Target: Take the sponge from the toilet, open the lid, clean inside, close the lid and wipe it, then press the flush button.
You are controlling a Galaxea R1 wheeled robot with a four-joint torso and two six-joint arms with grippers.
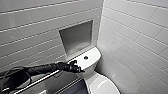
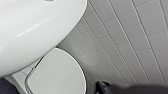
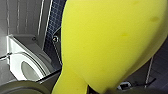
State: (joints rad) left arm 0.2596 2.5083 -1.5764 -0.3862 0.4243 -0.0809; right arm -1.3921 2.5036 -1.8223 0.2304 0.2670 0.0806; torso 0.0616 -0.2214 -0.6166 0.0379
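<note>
Sponge (image 3: 107,42), bright yellow, sits close against the right wrist camera. The right end effector grips it, with its fingers hidden behind the sponge, and the sponge's outline is cut off at the picture's edges.

The toilet (image 1: 93,73) stands in the corner where two white tiled walls (image 1: 135,37) meet. The lid (image 1: 101,86) lies flat and closed over the bowl, so what is inside cannot be seen. The flush button (image 1: 85,57) shows as a small dark round spot in the middle of the tank (image 1: 93,55) top. Above the tank a square niche (image 1: 75,37) is set into the wall, and its interior is only a blurred grey.

The left arm reaches in over a pale rail (image 1: 42,78). The left end effector (image 1: 78,69) hangs just beside the tank's front corner, near the button but apart from it. It is a dark blur, and it is closed, but I cannot tell whether it touches the tank.

Beside the sponge, the right wrist view shows a white fixture (image 3: 23,62) with an oval opening, too blurred to name.
</note>
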